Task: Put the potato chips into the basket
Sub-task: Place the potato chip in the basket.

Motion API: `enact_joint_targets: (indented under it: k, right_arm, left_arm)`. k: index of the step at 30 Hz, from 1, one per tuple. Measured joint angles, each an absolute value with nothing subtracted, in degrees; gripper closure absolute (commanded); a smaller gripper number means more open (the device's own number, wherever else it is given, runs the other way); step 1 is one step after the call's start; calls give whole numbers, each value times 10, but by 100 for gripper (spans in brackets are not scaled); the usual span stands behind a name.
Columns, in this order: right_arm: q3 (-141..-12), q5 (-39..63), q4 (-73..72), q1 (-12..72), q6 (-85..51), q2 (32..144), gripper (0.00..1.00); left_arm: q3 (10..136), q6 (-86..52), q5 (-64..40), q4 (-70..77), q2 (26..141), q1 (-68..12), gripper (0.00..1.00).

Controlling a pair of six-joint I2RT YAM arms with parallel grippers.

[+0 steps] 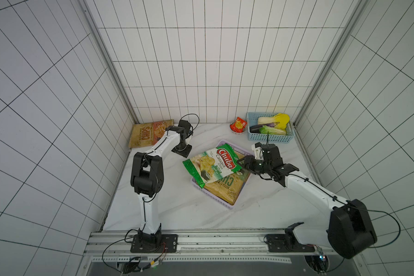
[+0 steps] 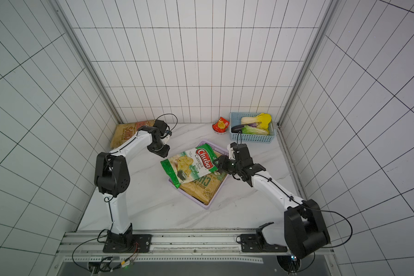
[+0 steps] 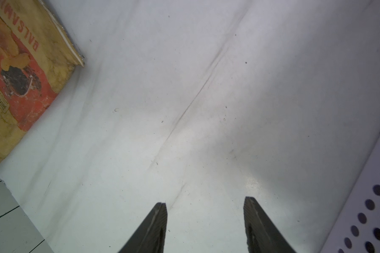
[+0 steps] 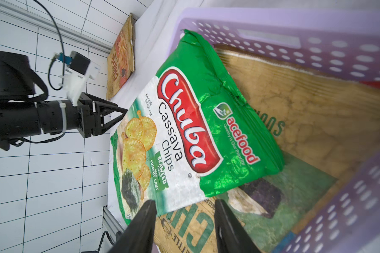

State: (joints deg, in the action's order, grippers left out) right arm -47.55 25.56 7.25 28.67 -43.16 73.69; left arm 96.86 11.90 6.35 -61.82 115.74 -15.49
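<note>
Right fingers apart | cassava bag half-hides tan bag | basket cropped

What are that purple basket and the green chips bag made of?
The lilac basket looks like moulded plastic, matt, with rows of holes in its walls. The cassava chips bag seems to be a thin, glossy, foil-like film: it crinkles and throws bright glints.

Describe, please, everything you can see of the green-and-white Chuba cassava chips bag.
The Chuba bag is a glossy, crinkled foil-like pouch, green-edged with a white panel, a red logo and pictured chips with seaweed. It lies face up, tilted, on a tan chips bag in the lilac basket, one end overhanging the rim. The right end effector stands open at its edge; contact is unclear.
</note>
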Motion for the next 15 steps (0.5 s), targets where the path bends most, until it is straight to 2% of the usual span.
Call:
enact_joint_targets:
  k: [6, 15]
  right_arm:
    - [-470, 248, 96, 287, -418, 725, 53]
    - [-452, 256, 86, 288, -429, 787, 51]
  left_arm:
    - [899, 125, 60, -632, 1112, -193, 46]
    - [861, 112, 62, -651, 1027, -272, 45]
